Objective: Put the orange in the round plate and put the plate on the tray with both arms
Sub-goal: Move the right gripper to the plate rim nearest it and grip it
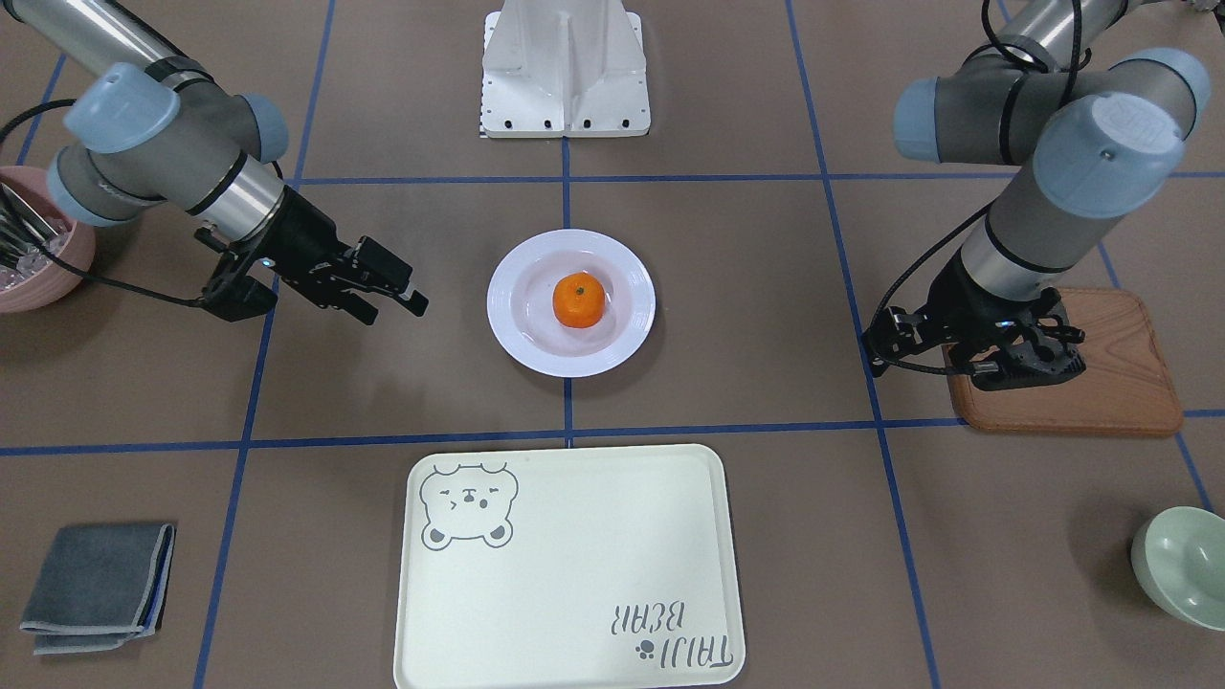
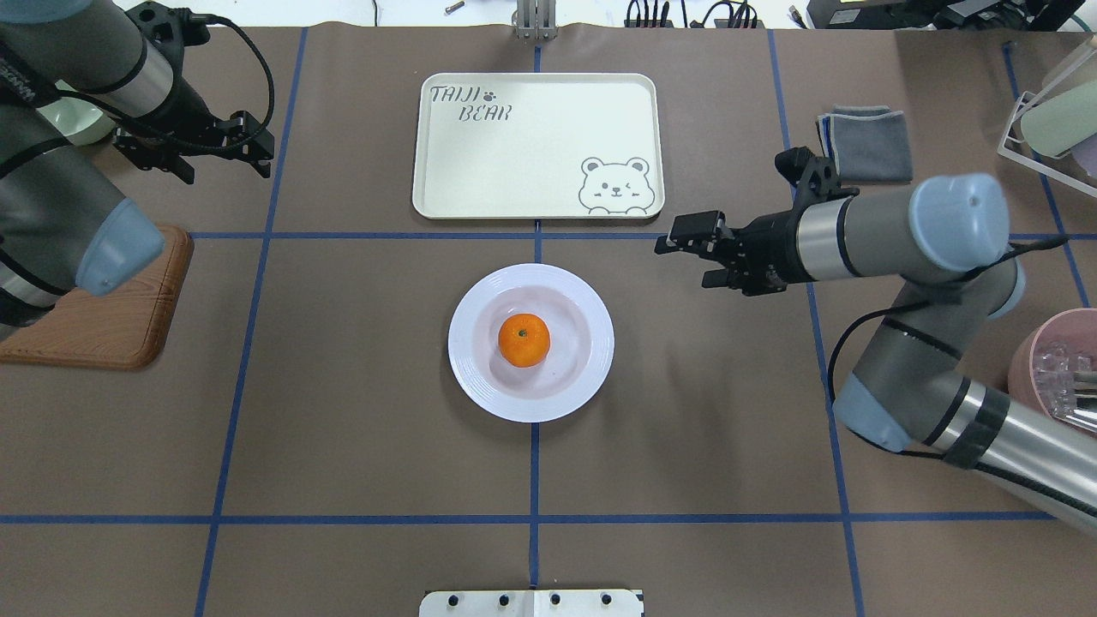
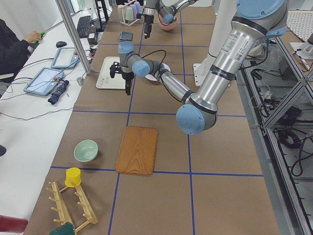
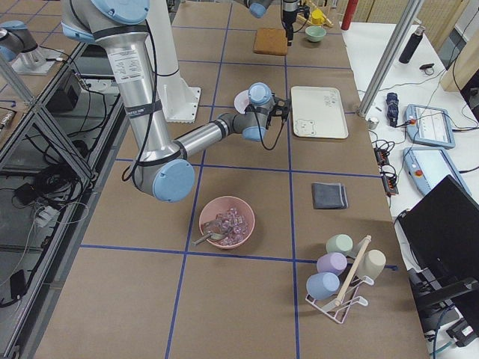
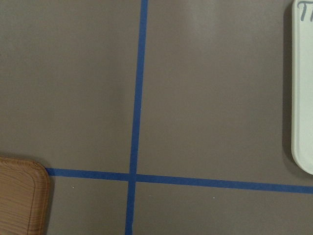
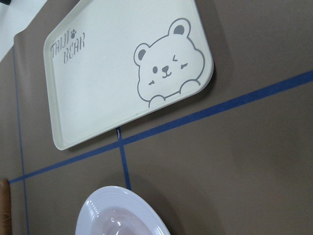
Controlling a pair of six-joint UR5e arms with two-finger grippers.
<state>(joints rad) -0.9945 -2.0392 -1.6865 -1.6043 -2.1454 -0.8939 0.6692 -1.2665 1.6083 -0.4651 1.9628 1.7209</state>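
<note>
The orange (image 1: pixel 578 300) (image 2: pixel 524 339) lies in the middle of the white round plate (image 1: pixel 507 308) (image 2: pixel 469 364), which stands on the table's centre. Beyond the plate, on the operators' side, is the cream bear tray (image 1: pixel 593 536) (image 2: pixel 531 163) with nothing on it. My right gripper (image 1: pixel 397 299) (image 2: pixel 690 253) hovers open and empty beside the plate, its fingers towards the rim, a short gap away. My left gripper (image 1: pixel 1029 368) (image 2: pixel 224 167) hangs open and empty, pointing down, far from the plate, near the wooden board. The right wrist view catches the plate's rim (image 6: pixel 98 210) and the tray (image 6: pixel 107 83).
A brown wooden board (image 1: pixel 1110 383) (image 2: pixel 111 317) lies on my left side, with a pale-green bowl (image 1: pixel 1187 565) further out. A pink bowl (image 1: pixel 29 258) (image 2: pixel 1054 368) of clear pieces sits on my right, and a folded grey cloth (image 1: pixel 100 584) (image 2: pixel 866 141) beside the tray.
</note>
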